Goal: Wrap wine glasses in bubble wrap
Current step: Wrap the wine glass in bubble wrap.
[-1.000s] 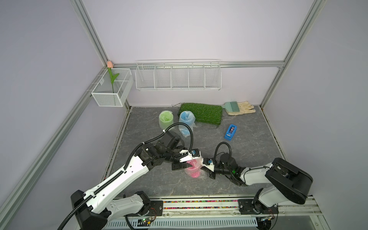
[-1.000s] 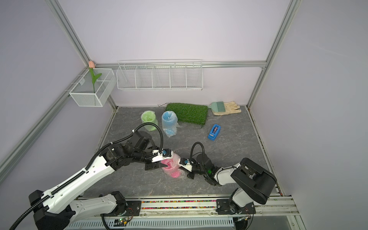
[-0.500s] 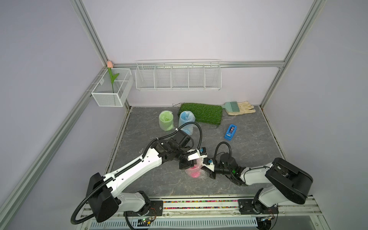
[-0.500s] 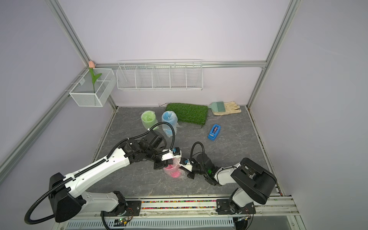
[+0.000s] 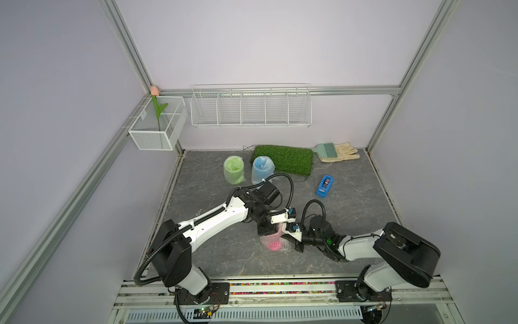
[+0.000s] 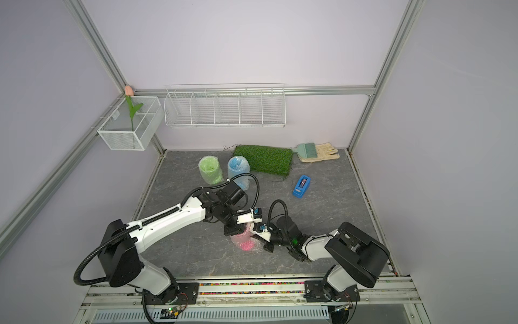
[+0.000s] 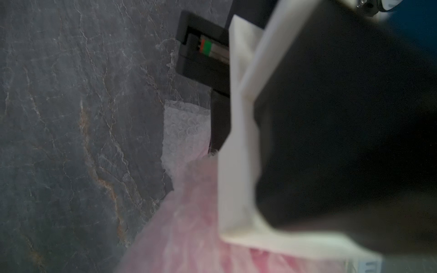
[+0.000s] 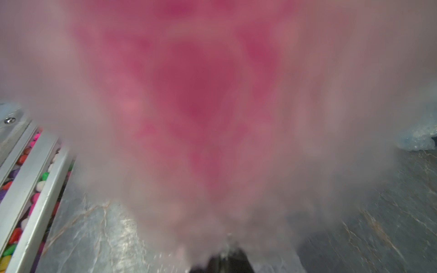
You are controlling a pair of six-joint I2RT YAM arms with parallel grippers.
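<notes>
Right gripper (image 5: 284, 238) pinching the bubble wrap (image 7: 184, 127) around the pink glass (image 5: 271, 245), near-centre on the desk (image 5: 350, 202). Left gripper (image 5: 265, 230) pressed together on top. An uneven tug could topple it or unroll the wrap.

Pink goblet (image 8: 201, 82) – just a blur thru wrap (image 8: 331, 165).

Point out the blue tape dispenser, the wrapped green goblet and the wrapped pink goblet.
Blue plastic tape dispenser (image 5: 324, 187): in a top view, upper face.
Bubble-wrapped lime green plastic goblet (image 5: 234, 171): in a top view, side wall.
Bubble-wrapped hot pink plastic goblet (image 5: 270, 245): in a top view, exposed lower side.
</notes>
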